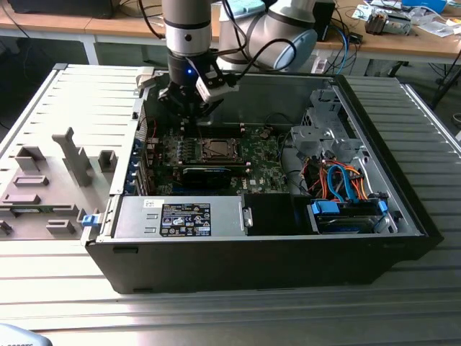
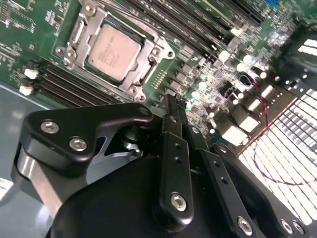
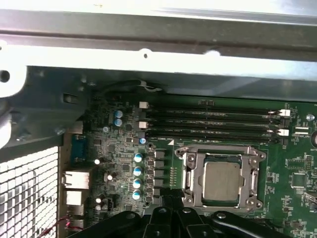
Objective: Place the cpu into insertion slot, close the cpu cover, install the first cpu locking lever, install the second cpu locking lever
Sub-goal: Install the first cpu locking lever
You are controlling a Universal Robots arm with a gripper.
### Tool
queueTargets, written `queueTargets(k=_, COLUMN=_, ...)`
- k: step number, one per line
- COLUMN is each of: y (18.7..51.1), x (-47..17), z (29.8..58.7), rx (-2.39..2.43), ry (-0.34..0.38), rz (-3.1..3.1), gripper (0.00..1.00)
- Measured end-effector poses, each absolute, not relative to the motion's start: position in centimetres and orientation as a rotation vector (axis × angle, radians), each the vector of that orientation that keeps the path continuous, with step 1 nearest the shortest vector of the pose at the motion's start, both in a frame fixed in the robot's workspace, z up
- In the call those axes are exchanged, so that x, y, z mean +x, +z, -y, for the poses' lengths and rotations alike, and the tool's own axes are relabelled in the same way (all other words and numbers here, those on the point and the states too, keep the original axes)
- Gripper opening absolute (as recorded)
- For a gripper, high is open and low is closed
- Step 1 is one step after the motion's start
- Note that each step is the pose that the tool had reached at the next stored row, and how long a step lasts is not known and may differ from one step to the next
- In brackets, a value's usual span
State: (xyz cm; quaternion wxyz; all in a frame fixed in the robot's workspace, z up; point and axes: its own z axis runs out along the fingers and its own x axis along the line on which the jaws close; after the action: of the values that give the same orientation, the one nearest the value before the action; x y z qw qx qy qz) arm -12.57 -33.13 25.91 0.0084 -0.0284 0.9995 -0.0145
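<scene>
The cpu (image 2: 110, 49) is a silver-grey square chip seated in the insertion slot (image 2: 74, 37) on the green motherboard (image 3: 292, 163). The cpu cover (image 2: 142, 67), a thin metal frame, lies flat around the chip (image 3: 221, 181). My gripper (image 2: 171, 104) hangs above the board beside the socket, apart from it. Its black fingers (image 3: 163, 214) are pressed together with nothing between them. In the exterior view the gripper (image 1: 189, 108) is up and toward that view's left from the cpu (image 1: 216, 150).
Long black memory slots (image 3: 213, 121) run beside the socket. A white vent grille (image 3: 29, 193) and the case wall (image 3: 158, 44) close in the board's edge. The power supply (image 1: 180, 216), a metal drive cage (image 1: 324, 133) and coloured cables (image 1: 338, 180) stand inside the case.
</scene>
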Motion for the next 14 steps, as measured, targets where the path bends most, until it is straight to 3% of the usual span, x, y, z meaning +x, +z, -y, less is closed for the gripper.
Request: queueTargets(k=14, y=26.5, x=-13.3, z=31.0, rx=-0.088, ry=-0.007, rz=-3.121, gripper=0.11)
